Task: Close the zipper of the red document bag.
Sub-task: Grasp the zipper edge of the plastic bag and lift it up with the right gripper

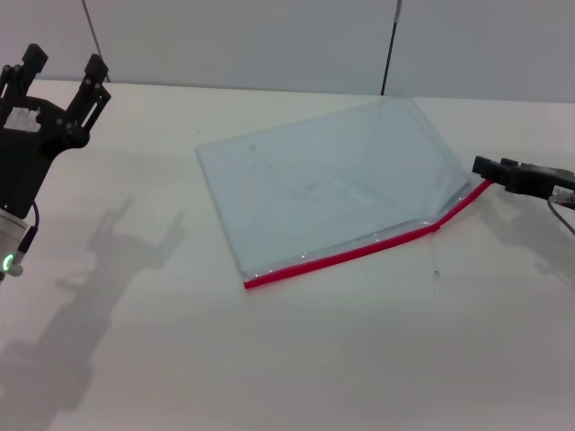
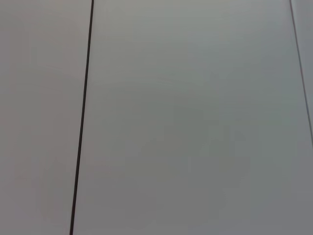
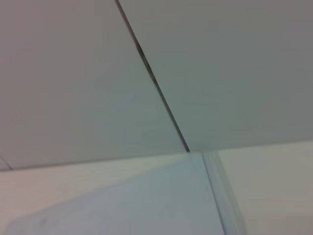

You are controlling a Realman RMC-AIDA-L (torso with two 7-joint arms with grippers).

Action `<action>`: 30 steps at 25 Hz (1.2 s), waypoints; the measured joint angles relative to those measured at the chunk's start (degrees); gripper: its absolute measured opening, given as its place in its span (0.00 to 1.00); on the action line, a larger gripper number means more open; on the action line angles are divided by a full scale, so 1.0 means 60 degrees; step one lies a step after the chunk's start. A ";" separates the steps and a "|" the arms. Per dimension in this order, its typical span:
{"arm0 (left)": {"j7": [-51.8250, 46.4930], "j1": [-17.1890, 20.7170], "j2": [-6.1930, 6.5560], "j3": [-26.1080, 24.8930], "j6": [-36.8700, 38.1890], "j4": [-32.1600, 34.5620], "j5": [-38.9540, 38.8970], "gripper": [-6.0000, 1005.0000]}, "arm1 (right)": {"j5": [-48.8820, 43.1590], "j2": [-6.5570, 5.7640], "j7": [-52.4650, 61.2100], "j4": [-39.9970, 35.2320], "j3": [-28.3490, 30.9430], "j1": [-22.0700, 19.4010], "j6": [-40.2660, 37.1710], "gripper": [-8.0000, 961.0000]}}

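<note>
The red document bag (image 1: 332,184) lies flat in the middle of the white table, translucent pale blue-grey. Its zipper (image 1: 359,251) is a bright red strip along the near long edge, bent upward near its right end. My right gripper (image 1: 485,171) reaches in from the right, low, and is part open at that right end of the zipper, which is lifted slightly. The right wrist view shows only the bag's pale surface (image 3: 122,196), the white table and the wall. My left gripper (image 1: 65,63) is raised at the far left, open and holding nothing, well away from the bag.
The white table (image 1: 296,368) stretches bare in front of and left of the bag. A grey wall (image 2: 195,117) with a dark vertical seam (image 2: 82,117) stands behind the table's far edge.
</note>
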 joint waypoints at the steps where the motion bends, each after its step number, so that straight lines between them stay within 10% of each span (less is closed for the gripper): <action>1: 0.0000 -0.0001 0.0000 0.0000 0.0000 0.0000 0.0000 0.80 | -0.0210 0.0001 0.0216 -0.0006 -0.0001 0.0064 0.0114 0.55; 30: 0.0000 -0.0119 0.0000 0.0000 -0.0087 0.0000 0.0000 0.80 | -0.1472 0.0015 0.1277 0.0566 -0.0483 0.0921 0.1195 0.54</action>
